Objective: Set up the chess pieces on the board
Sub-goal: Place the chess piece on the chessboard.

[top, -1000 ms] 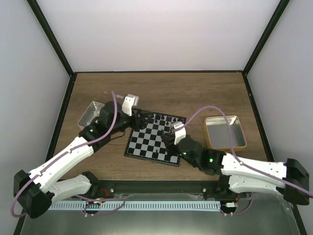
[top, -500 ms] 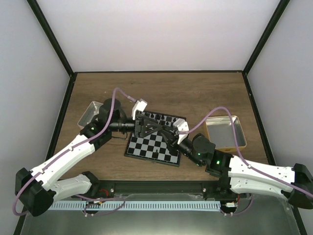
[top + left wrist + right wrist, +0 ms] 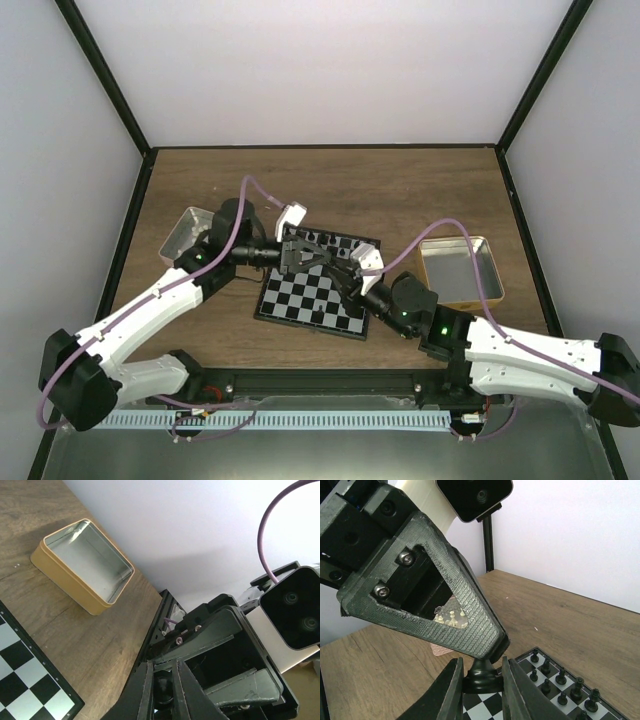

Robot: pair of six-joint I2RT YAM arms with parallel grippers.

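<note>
Overhead, both arms reach inward and meet above the far half of the board [image 3: 300, 305], with the left gripper [image 3: 318, 256] and the right gripper [image 3: 336, 268] tip to tip. Only the wrist views resolve the grip: the right jaws pinch the base of a black chess piece [image 3: 482, 676], and the left jaws are pressed together on its top. Other black pieces [image 3: 561, 680] stand on the board's far rows. The left wrist view shows the tan-rimmed tin [image 3: 62, 575] near the board's corner.

Bottom centre: right pincer [image 3: 482, 681] and left pincer [image 3: 491, 651] both grip one black chess piece [image 3: 481, 674] over the board [image 3: 479, 704].
</note>
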